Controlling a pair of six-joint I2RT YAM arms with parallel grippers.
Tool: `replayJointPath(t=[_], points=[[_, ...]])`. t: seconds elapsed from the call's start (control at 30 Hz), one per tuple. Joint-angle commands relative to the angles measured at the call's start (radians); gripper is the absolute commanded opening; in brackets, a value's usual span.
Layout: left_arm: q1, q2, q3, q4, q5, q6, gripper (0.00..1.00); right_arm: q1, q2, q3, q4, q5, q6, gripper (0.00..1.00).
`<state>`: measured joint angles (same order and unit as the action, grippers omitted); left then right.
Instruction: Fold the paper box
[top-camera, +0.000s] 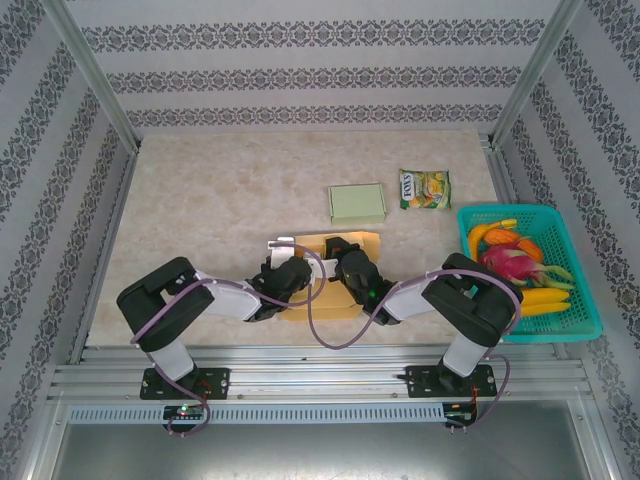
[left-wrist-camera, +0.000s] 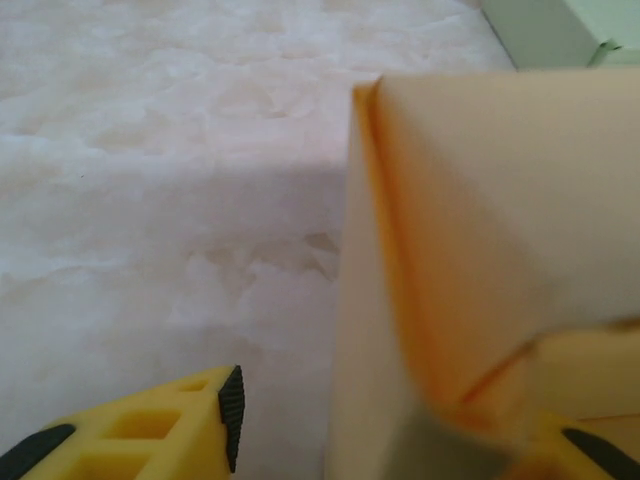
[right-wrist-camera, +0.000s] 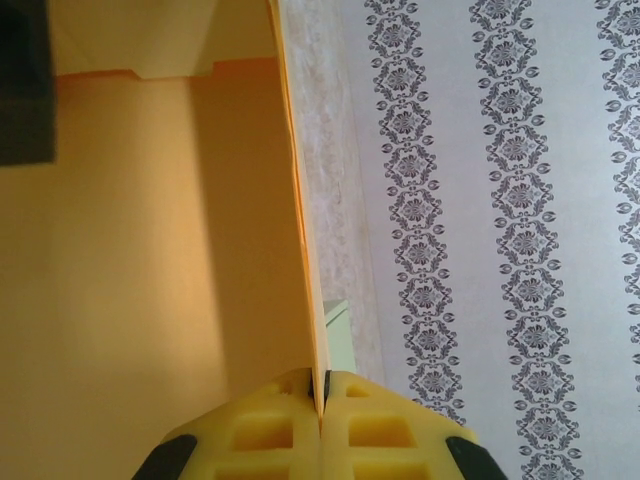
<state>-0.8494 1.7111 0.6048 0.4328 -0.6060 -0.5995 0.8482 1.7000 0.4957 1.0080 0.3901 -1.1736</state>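
Your left arm (top-camera: 165, 300): elbow raised out to the left, forearm low and reaching right toward the centre. Your left hand (left-wrist-camera: 400, 445) has its fingers spread. One finger (left-wrist-camera: 170, 425) stands clear of the paper box (left-wrist-camera: 480, 220) wall with a gap showing; the other (left-wrist-camera: 600, 455) sits low on the wall's opposite side. Your right arm (top-camera: 470, 295) mirrors the pose, forearm reaching left. Your right hand (right-wrist-camera: 321, 395) is pinched tight on a thin panel edge, both pads against it. From above, the two hands sit just beside each other.

"FOX'S" on candy packet (top-camera: 425, 188)
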Motion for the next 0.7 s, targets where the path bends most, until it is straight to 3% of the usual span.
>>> replayJointPath(t=[0.0,0.13,0.27,0.4,0.57,0.67], points=[[0.004,0.041,-0.011,-0.069,-0.095,-0.039,0.37,-0.006,0.018,-0.026,-0.172,0.029,0.060,0.00],[0.004,0.049,0.009,-0.176,-0.164,-0.094,0.16,-0.006,0.023,-0.022,-0.174,0.040,0.059,0.00],[0.006,0.022,0.062,-0.433,-0.319,-0.284,0.00,-0.009,0.024,-0.019,-0.175,0.061,0.060,0.00],[0.005,0.005,0.085,-0.470,-0.332,-0.293,0.00,-0.008,0.023,-0.019,-0.180,0.059,0.065,0.00],[0.006,-0.059,0.025,-0.261,-0.165,-0.148,0.30,-0.009,0.023,-0.014,-0.188,0.059,0.072,0.00],[0.004,-0.130,-0.018,-0.197,-0.072,-0.108,0.41,-0.009,0.023,-0.011,-0.195,0.068,0.074,0.00]])
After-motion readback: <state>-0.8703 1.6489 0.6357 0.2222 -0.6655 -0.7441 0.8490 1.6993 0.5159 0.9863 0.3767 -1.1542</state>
